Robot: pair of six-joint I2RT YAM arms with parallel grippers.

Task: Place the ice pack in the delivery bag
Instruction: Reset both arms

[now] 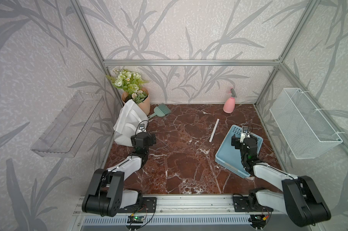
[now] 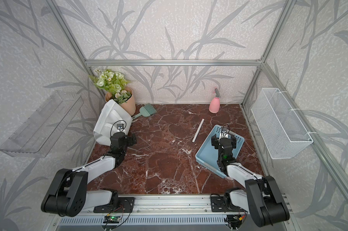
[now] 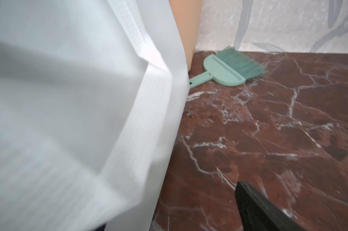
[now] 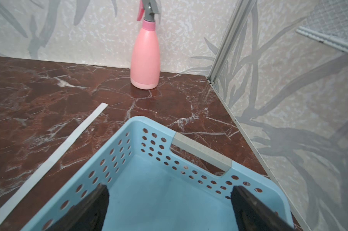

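Left tool (image 1: 143, 138) spread wide beside slumped white fabric delivery bag (image 1: 127, 124). Right tool (image 4: 170, 192) wide, empty, over perforated blue plastic tray (image 4: 129, 152); glossy marbled tabletop (image 1: 179, 156).

One white fabric delivery bag (image 1: 127, 120), one blue perforated plastic tray (image 1: 227, 148), one pink spray bottle (image 1: 229, 105), one green hand brush (image 1: 161, 110), one peach flower pot (image 1: 145, 104) and one flat white strip (image 1: 214, 130). Two robot arms (image 1: 129, 164) (image 1: 269, 172), one clear plastic shelf (image 1: 67, 124), one white wire basket (image 1: 303, 124).
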